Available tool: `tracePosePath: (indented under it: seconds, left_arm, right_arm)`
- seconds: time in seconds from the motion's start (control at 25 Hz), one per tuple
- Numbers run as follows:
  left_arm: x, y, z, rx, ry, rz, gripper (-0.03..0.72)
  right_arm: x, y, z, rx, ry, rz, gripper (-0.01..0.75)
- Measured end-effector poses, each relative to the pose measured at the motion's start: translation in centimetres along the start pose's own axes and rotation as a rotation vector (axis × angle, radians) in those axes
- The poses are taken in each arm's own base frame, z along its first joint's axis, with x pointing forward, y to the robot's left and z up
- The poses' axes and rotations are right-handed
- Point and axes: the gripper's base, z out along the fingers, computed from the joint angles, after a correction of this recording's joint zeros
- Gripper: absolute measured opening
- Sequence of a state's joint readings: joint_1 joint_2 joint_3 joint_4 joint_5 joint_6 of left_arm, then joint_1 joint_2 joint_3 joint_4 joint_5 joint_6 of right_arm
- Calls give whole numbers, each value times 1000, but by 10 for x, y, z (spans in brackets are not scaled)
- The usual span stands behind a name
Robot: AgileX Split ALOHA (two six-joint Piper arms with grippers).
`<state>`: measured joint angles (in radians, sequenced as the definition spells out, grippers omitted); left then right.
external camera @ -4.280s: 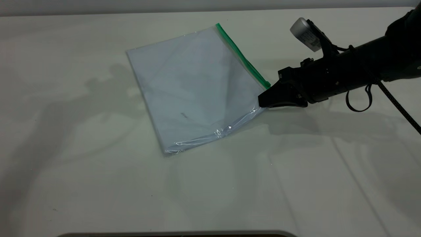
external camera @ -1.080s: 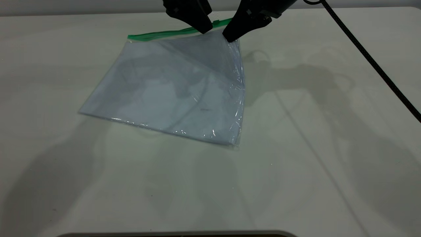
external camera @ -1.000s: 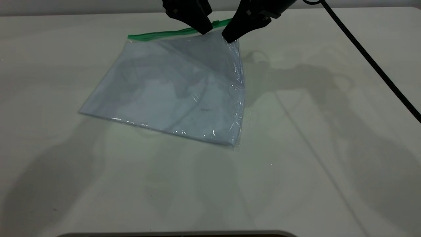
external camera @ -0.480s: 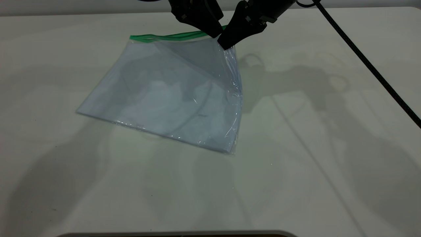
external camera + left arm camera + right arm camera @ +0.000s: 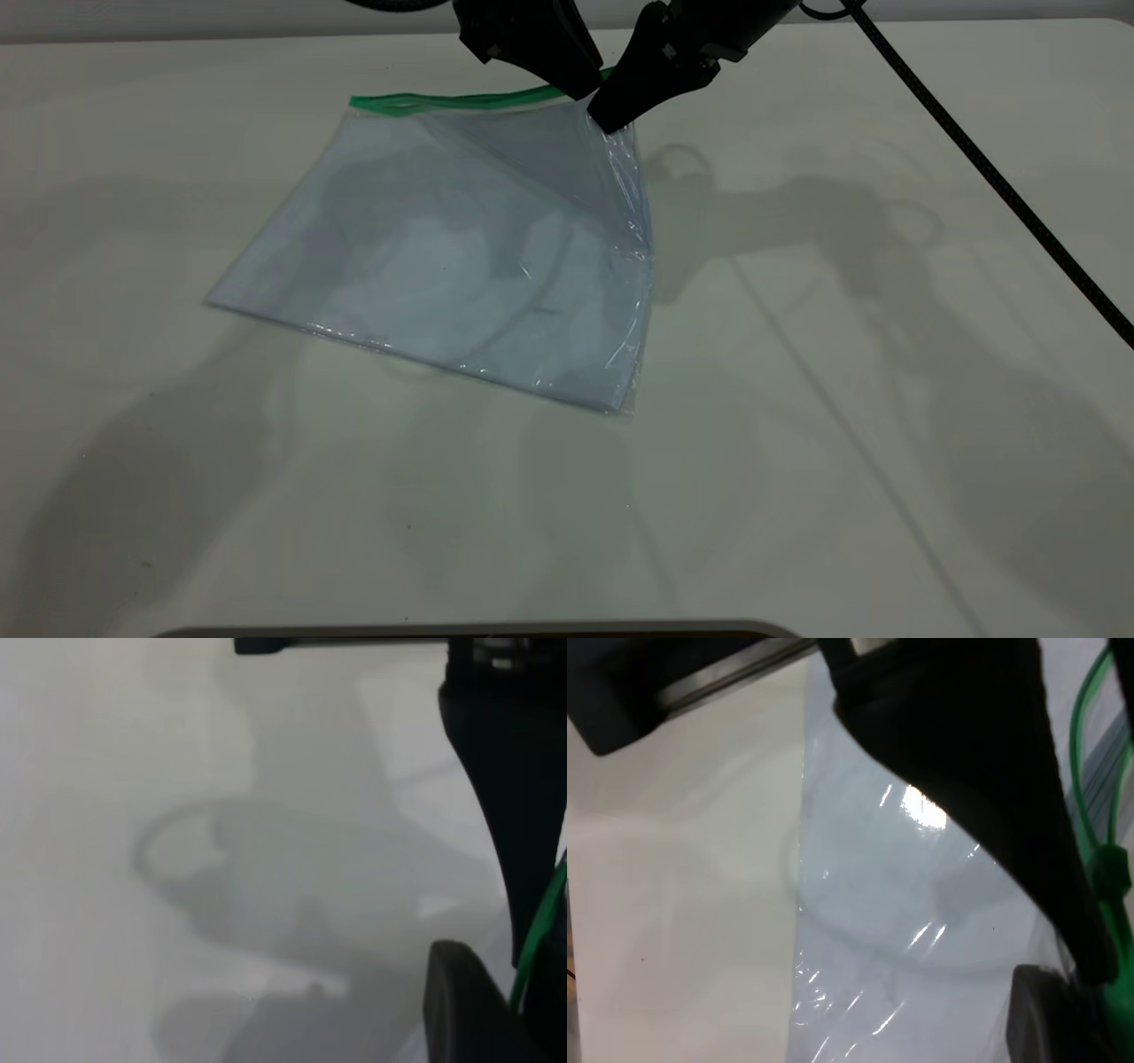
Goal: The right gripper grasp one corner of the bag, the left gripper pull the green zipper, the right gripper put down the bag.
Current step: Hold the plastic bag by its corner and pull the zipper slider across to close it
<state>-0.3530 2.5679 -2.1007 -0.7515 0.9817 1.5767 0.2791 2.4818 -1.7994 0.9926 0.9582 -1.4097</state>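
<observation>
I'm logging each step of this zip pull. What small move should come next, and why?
Probably the left gripper should draw the green zipper along its strip, away from the right gripper. The right one pinches the lifted corner of the bag, and both sit at that same end.

You had the bag on the table, left of centre, its zipper along the far edge. Both grippers sat at the far right corner: left gripper on the zipper, right gripper just beside it.
</observation>
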Motion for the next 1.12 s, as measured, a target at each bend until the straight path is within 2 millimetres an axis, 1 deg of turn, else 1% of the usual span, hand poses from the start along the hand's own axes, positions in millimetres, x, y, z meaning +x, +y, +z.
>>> tracePosePath:
  seconds: [0.2,0.36,0.44,0.64,0.92,1.12]
  left_arm:
    - [1,-1,1,7,1,8,142]
    - [1,0,1,7,6,18,72]
    - [2,0,0,6,8,18,53]
    - [8,4,-6,-10,-5,-2,53]
    - [20,10,-15,-40,22,-58,53]
    - [39,15,-23,-44,65,-94,53]
  right_arm:
    - [2,-2,-1,1,-3,8,29]
    - [2,-3,-2,2,-5,13,29]
    - [3,-4,-2,4,-7,15,29]
    - [3,-7,-6,8,-28,54,29]
    - [10,-19,-21,7,-68,137,29]
    - [20,-30,-35,25,-77,182,29]
